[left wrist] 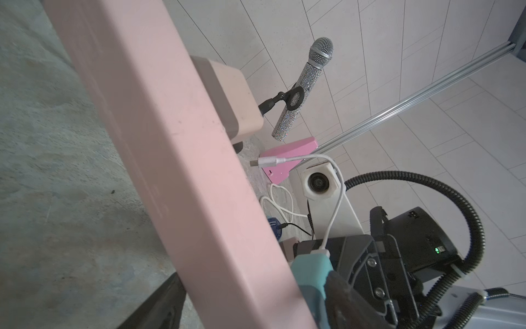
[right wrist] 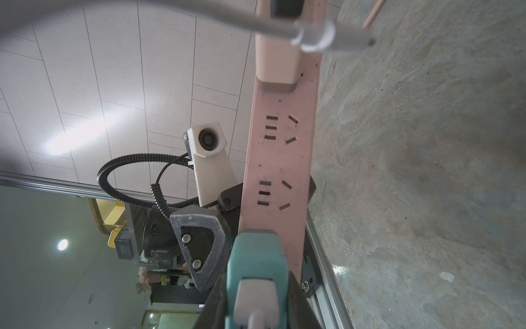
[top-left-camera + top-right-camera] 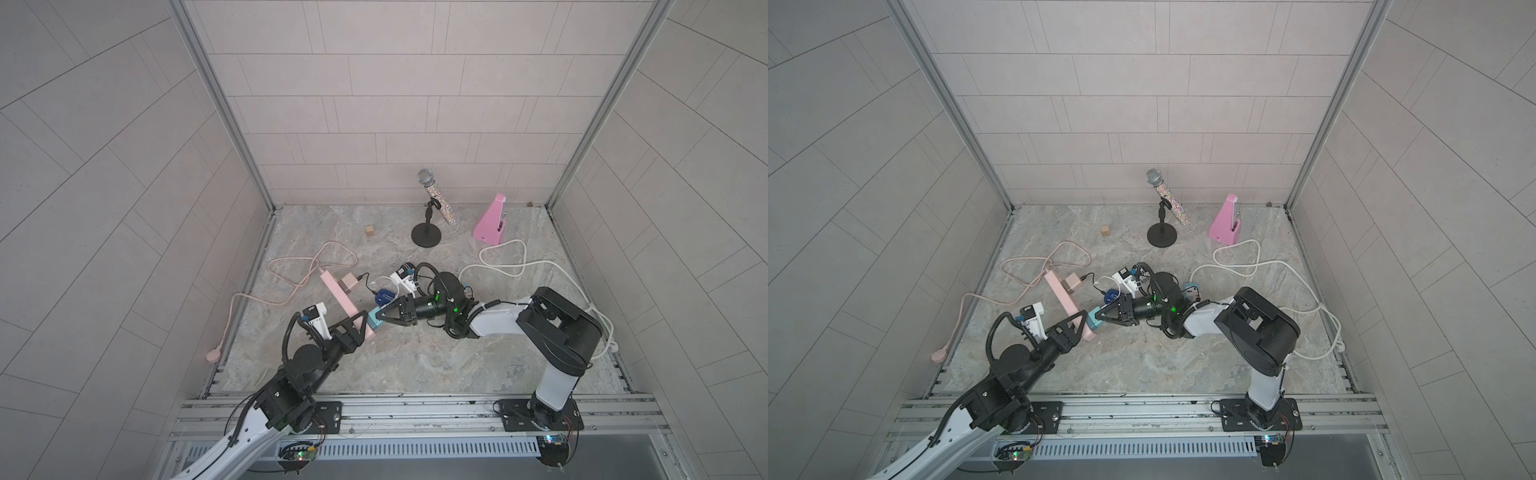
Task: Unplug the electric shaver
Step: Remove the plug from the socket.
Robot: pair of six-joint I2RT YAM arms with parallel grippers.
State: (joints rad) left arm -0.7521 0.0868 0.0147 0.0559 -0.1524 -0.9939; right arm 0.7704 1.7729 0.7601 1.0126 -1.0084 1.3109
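Right wrist view, nearest first: my right gripper point(image 2: 254, 300) is closed on the boxy teal plastic plug adapter point(image 2: 257, 256), one dark finger on each flank. A white USB cable point(image 2: 316, 35) leaves the adapter's back towards my wrist. The adapter is seated in the socket face of the long pink plastic power strip point(image 2: 280, 159), at the strip's near end.

In both top views the strip stands on one long edge on the marbled grey counter point(image 3: 415, 365). Its long axis runs from that near end away and towards my left arm's side, and its socket face is turned towards my right arm. So the adapter juts from the face straight at my right wrist. I judge the pull should go back along my own forearm, square to the strip's length, with no twist.

My left gripper point(image 3: 360, 328) straddles the same near end of the strip, a finger on each side. I cannot tell whether the fingers press on it or merely stand round it. That arm is the nearer one to brace the strip.

Farther along the strip, past two empty sockets, sits a beige cube-shaped charger point(image 2: 277, 57). The small blue electric shaver point(image 3: 384, 296) lies on the counter off the socket face, about level with the strip's middle and apart from it. A thin black lead point(image 3: 364, 275) seems to run from the beige charger to the shaver, while the white cable's far connector hangs free. So I am unsure that the teal adapter feeds the shaver.
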